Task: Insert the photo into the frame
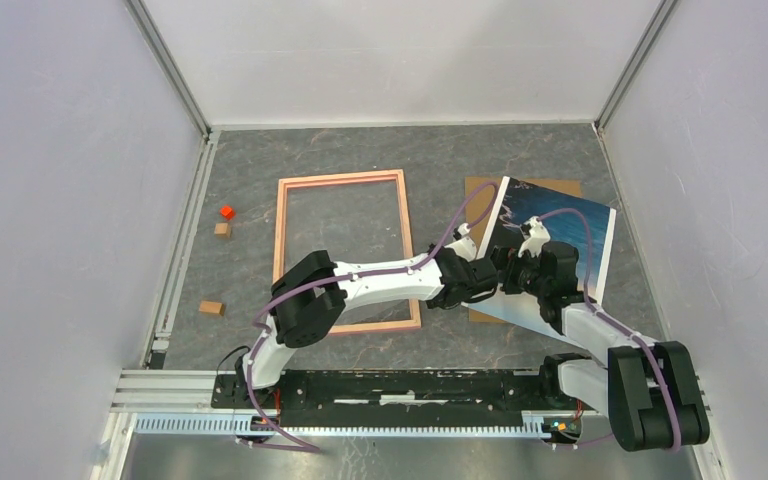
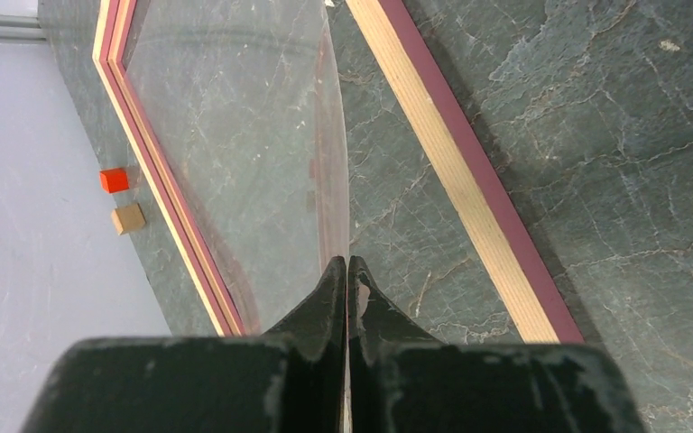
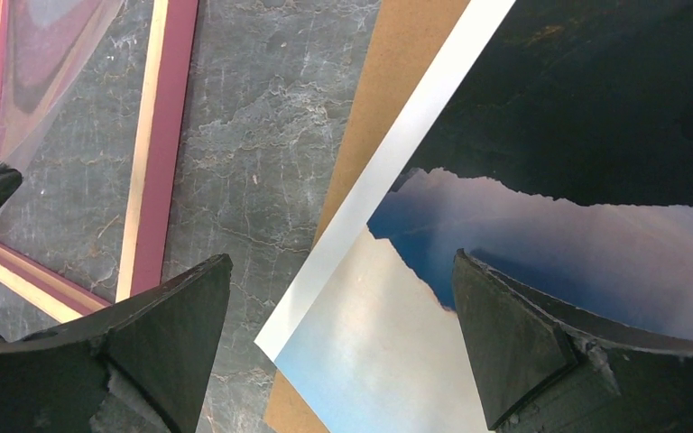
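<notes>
I am pinching the left gripper (image 2: 348, 262) shut on the edge of a clear sheet (image 2: 235, 135) over the frame (image 2: 467, 176). The right gripper (image 3: 343, 257) is hanging wide open over a corner of the photo (image 3: 595, 117), which is lying on a brown board (image 3: 397, 81), right of the frame.

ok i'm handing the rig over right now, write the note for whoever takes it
Left hand: shut, pinching the edge of a clear sheet that bows up over the frame.
Right hand: open, holding nothing, poised over a corner of the photo.
Things: the frame lies flat on the table. The photo lies askew on the brown backing board, to the right of the frame and apart from it.
Done: the photo is not in the frame yet.
Left: grip the photo, carry it over and lay it in the opening. The clear sheet probably needs settling first.
</notes>
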You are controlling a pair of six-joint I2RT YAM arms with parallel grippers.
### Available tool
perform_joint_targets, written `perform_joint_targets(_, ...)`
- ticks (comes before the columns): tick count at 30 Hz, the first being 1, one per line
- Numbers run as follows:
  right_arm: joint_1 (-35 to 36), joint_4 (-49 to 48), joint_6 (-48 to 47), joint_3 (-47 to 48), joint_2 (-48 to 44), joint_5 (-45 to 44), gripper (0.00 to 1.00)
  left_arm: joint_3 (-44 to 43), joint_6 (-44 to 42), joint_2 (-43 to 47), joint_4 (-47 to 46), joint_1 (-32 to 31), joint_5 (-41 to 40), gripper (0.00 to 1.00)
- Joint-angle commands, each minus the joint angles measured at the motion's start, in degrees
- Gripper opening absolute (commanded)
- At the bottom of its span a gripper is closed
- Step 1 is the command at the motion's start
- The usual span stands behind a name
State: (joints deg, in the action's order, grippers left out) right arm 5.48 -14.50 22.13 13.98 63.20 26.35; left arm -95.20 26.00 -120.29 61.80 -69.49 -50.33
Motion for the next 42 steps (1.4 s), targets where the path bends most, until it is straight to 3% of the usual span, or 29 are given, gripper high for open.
perform_joint_targets(1, -0.3, -2.9, -1.2, -0.8, 2.2, 2.4, 0.98, 0.9, -1.0, 2.0, -2.6, 0.0, -1.5, 0.02)
perform_joint_targets(18, -0.3, -5.5, -1.4, -1.5, 5.7, 3.0, 0.98, 0.9, -5.8, -2.5, -2.2, -0.1, -6.4, 0.04)
perform_joint_targets(19, -0.3, -5.4, -1.5, -1.4, 5.8, 2.7, 0.98, 0.7, -5.9, -2.7, -2.3, 0.0, -5.5, 0.09)
perform_joint_targets(22, -0.3, -5.0, -1.6, -1.2, 5.9, 2.5, 0.98, -0.6, -6.1, -1.9, -2.3, -0.1, -0.9, 0.47)
perform_joint_targets(27, -0.2, -2.6, 0.4, 0.1, 5.5, 2.6, 0.98, -0.7, -6.1, 4.8, -2.9, -0.2, 8.5, 0.85)
perform_joint_targets(29, -0.2, -0.7, 0.6, 1.3, 5.0, 2.7, 0.98, -0.1, -6.6, 9.5, -4.0, -0.1, 13.5, 0.94)
perform_joint_targets(31, 0.3, 1.8, 0.3, 2.5, 4.7, 2.8, 0.98, 0.8, -7.2, 14.4, -5.4, -0.1, 18.6, 0.99)
perform_joint_targets(35, 3.5, 2.8, 2.3, 3.4, 4.5, 6.9, 0.98, 1.4, -9.4, 22.9, -7.1, 0.2, 26.1, 1.00)
perform_joint_targets(40, 12.4, -0.3, 8.6, 3.1, 4.9, 10.5, 0.85, -1.1, -12.1, 29.8, -6.5, 1.3, 24.2, 1.00)
perform_joint_targets(42, 16.1, -0.2, 9.9, 3.7, 4.3, 9.1, 0.84, -1.6, -13.4, 32.6, -7.0, 2.1, 20.9, 1.00)
